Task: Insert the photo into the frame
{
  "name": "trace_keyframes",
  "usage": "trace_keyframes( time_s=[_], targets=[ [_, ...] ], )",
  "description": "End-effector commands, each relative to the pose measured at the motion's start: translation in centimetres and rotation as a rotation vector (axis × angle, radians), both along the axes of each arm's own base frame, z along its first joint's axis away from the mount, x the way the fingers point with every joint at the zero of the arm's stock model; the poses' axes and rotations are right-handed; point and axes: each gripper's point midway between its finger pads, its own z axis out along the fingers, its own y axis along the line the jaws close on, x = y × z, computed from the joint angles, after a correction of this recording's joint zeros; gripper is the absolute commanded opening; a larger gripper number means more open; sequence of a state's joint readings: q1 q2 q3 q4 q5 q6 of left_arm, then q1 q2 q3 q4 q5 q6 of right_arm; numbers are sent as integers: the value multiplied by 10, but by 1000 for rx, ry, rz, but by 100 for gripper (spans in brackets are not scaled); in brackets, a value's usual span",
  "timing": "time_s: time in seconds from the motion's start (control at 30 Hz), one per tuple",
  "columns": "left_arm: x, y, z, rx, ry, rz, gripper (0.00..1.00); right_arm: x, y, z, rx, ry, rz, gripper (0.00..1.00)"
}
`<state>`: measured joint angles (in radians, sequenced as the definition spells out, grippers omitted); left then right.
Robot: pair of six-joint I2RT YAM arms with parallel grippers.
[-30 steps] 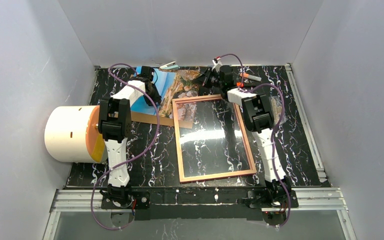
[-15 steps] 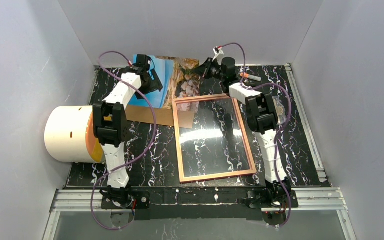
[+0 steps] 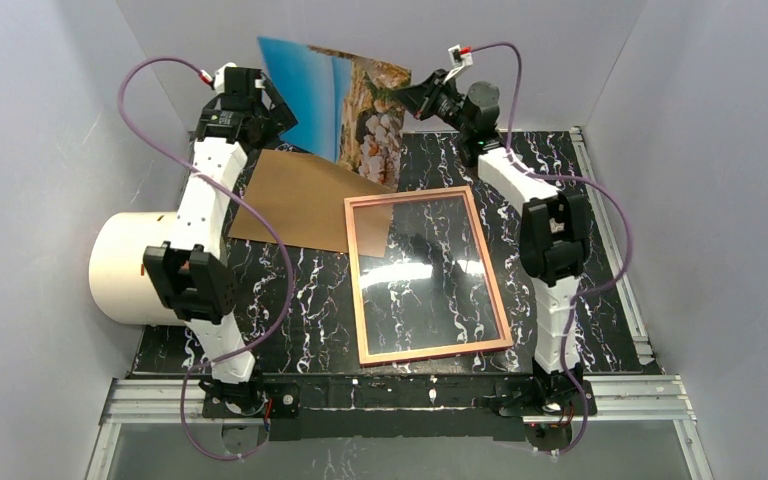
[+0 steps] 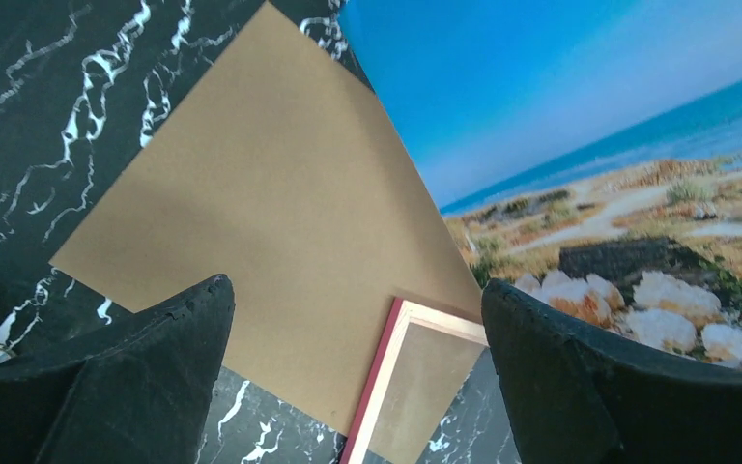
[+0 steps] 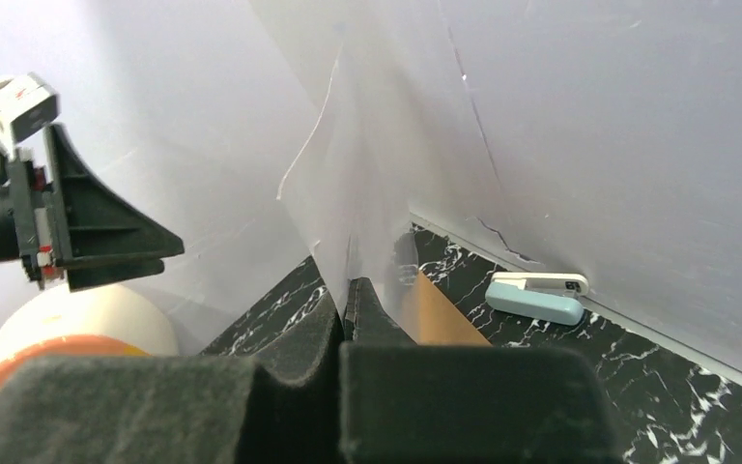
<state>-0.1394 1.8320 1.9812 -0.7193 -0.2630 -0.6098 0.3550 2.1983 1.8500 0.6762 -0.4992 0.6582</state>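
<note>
Photo [image 3: 345, 100] is held aloft at the far side, pinched at its right edge by the right gripper [image 3: 415, 98]; the left gripper [image 4: 356, 290] is spread wide, holding nothing. Light and floppy, it is supported at that edge alone before being lowered onto the frame [image 3: 355, 280].
</note>
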Motion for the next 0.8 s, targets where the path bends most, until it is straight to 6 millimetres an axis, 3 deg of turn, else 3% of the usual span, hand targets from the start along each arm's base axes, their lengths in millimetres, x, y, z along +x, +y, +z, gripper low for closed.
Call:
trace_keyframes(
  time_s=[0.0, 0.1, 0.27, 0.47, 0.63, 0.77],
  targets=[
    [-31, 17, 72, -10, -155, 32, 99, -29, -29, 83, 17, -49, -125, 1],
    [-38, 10, 91, -74, -233, 9, 98, -44, -44, 88, 26, 65, -183, 1],
    [-50, -17, 107, -220, -252, -103, 98, -86, -45, 79, -63, 182, -161, 1],
    [-65, -47, 88, -399, -170, -198, 98, -135, -60, 55, -92, 305, -166, 1],
    [-69, -60, 68, -461, -111, -235, 98, -161, -82, 62, -147, 301, -226, 1],
    [-76, -68, 61, -502, -93, -260, 99, -168, -93, 76, -187, 274, -266, 1]
  ],
)
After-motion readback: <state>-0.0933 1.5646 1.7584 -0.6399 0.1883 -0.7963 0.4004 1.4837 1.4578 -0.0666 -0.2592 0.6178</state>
